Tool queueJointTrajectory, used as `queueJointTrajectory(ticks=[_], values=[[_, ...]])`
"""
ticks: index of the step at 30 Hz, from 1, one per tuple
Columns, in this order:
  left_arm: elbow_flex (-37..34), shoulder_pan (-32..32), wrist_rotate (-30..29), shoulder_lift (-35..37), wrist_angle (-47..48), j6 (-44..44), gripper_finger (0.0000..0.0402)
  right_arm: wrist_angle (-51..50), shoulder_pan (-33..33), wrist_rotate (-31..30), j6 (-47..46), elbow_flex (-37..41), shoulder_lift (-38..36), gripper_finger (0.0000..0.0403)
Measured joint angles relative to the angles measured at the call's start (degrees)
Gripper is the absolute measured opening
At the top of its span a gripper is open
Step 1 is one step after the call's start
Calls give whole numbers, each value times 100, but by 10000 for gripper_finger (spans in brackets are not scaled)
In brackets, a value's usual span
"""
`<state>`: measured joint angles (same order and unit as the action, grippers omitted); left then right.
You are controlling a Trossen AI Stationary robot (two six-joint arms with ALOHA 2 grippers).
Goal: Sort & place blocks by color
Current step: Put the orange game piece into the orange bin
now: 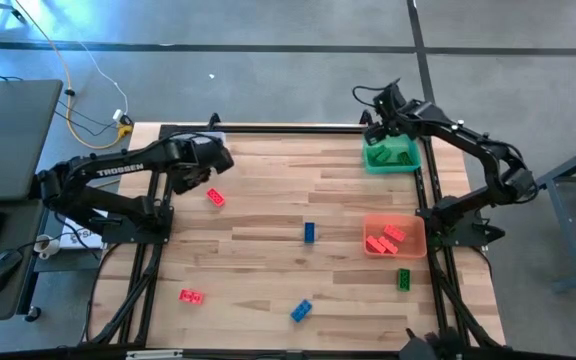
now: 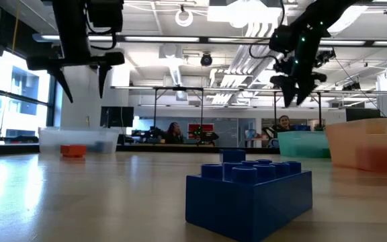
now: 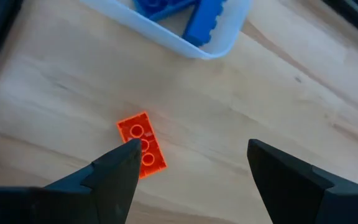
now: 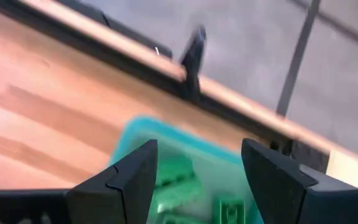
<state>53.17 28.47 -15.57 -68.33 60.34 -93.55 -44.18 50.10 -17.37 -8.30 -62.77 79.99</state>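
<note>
The left gripper [image 3: 188, 165] hangs open and empty above a red block [image 3: 142, 144] near the clear bin [image 3: 185, 37], while the right gripper [image 4: 197, 168], jaws parted and empty, hovers over the green bin [image 1: 390, 156] holding green blocks [image 4: 179, 186].

High camera is looking straight down on the whole table [image 1: 268, 200] — both arms in frame. Low camera is sitting at tabletop level, facing across into the room, close behind a blue block [image 2: 250, 195]. Left wrist camera is looking down close at a red block [image 3: 142, 144], also showing from overhead [image 1: 215, 197]. Right wrist camera is facing the green bin [image 4: 185, 168] — shared with overhead [image 1: 373, 160].
</note>
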Motion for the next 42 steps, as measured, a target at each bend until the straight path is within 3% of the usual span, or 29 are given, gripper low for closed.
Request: queueJointTrajectory(ticks=[9,17,25,31,38,42], values=[[0,-531,-199,-944,28,-1174,280,650,-243,2,673,-279,-4,220],[0,-554,117,-1678,-190,-1448,280,675,-296,197,945,-279,-4,220],[0,-670,160,-1845,-227,-2471,280,675,-296,306,985,-279,-4,220],[-297,-695,407,-1843,-270,-2630,280,669,-296,431,986,-279,-4,220],[-866,-847,417,-1843,-1403,-3026,280,631,-296,431,986,-279,-4,220],[-1058,-751,460,-1843,-1430,-2956,280,630,-296,431,986,-279,-4,220]])
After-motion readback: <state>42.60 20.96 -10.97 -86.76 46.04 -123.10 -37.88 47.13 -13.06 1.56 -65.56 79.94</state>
